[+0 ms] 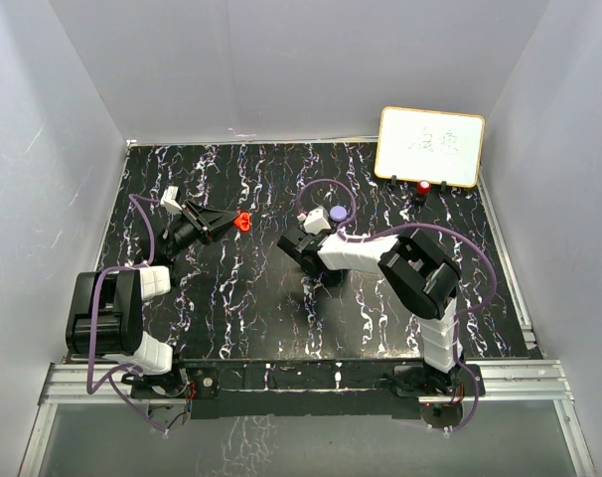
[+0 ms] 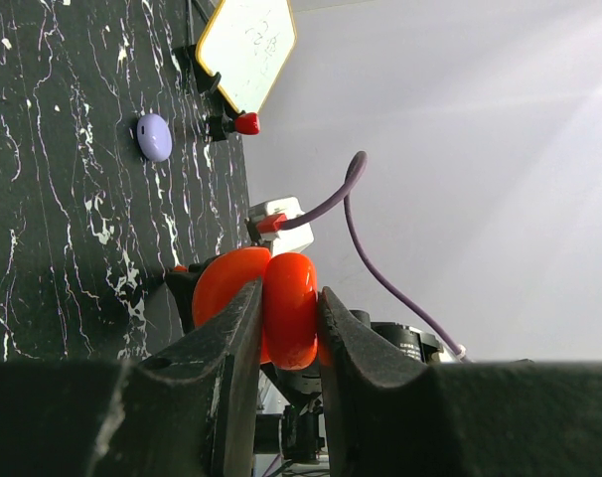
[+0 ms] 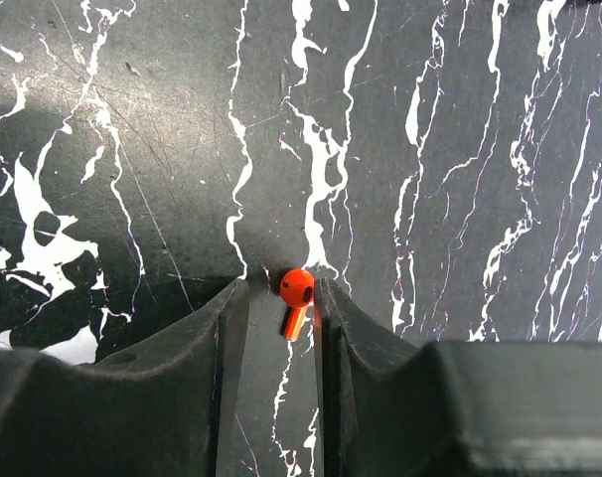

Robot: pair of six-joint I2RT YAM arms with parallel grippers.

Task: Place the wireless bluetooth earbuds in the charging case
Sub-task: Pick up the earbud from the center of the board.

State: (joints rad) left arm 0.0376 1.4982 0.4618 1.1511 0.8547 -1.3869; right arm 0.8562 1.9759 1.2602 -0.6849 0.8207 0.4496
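My left gripper (image 1: pixel 234 221) is shut on an opened red charging case (image 1: pixel 243 221) and holds it above the table's left half. In the left wrist view the case (image 2: pixel 226 283) shows its two red halves, one pinched between the jaws of that gripper (image 2: pixel 289 303). My right gripper (image 1: pixel 299 256) points down at the middle of the table. In the right wrist view a small red earbud (image 3: pixel 297 291) lies on the table between the open jaws of that gripper (image 3: pixel 279 290). The earbud rests against the right finger, with a gap to the left one.
A closed purple case (image 1: pixel 338 213) (image 2: pixel 154 136) lies on the table behind my right wrist. A whiteboard (image 1: pixel 430 145) stands at the back right, with a small red object (image 1: pixel 423 187) at its foot. Grey walls enclose the black marbled table (image 1: pixel 231 328).
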